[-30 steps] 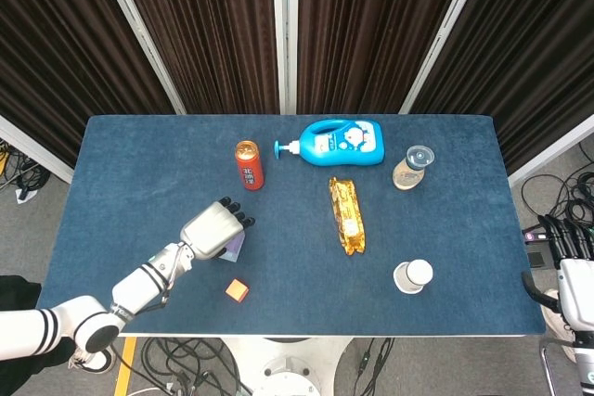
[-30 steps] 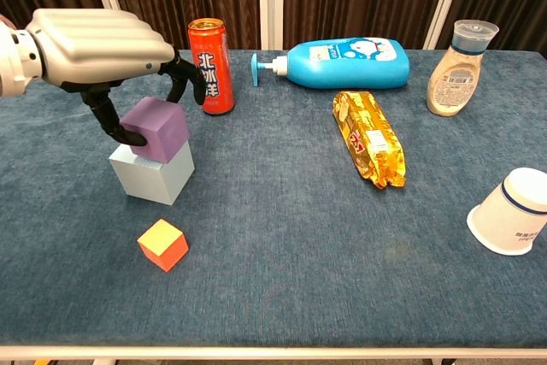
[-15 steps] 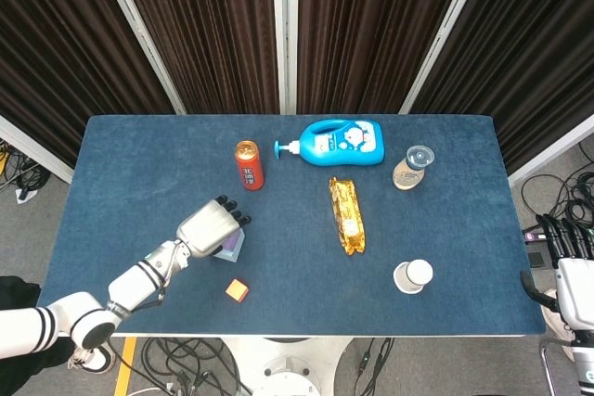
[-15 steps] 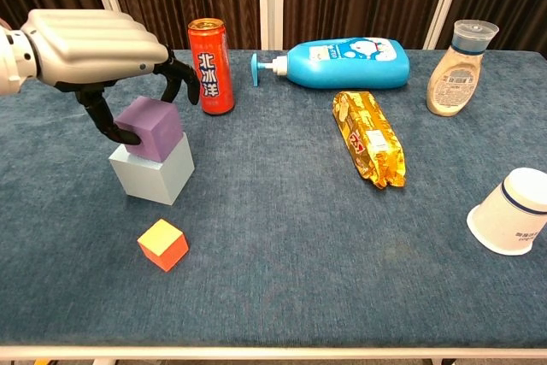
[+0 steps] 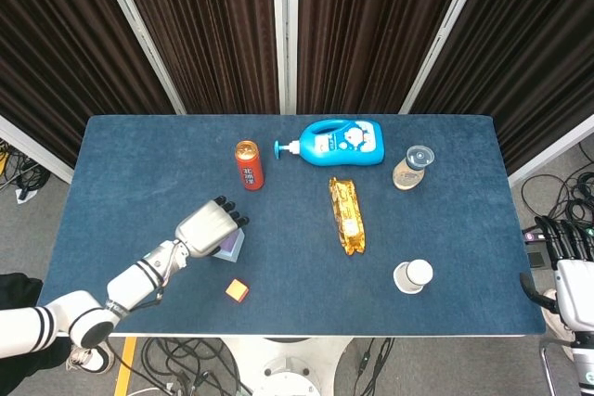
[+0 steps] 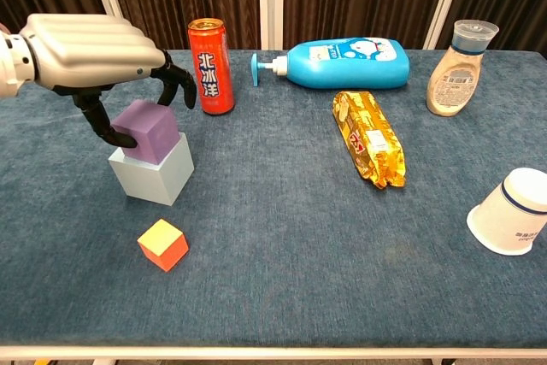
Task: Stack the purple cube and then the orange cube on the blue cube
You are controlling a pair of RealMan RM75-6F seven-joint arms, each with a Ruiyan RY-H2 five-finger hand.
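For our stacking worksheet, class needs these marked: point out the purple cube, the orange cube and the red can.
purple cube (image 6: 150, 131), chest view, front face.
orange cube (image 6: 162, 244), chest view, top edge near its middle.
red can (image 6: 210, 68), chest view, printed side.

The blue cloth-covered surface (image 6: 282, 237) carries a pale blue cube (image 6: 152, 173), small orange cube (image 6: 163, 244), red can (image 6: 210, 67), blue pump bottle (image 6: 342, 63), gold snack packet (image 6: 368, 138), capped sauce bottle (image 6: 456, 67) and an overturned white cup (image 6: 510, 212).
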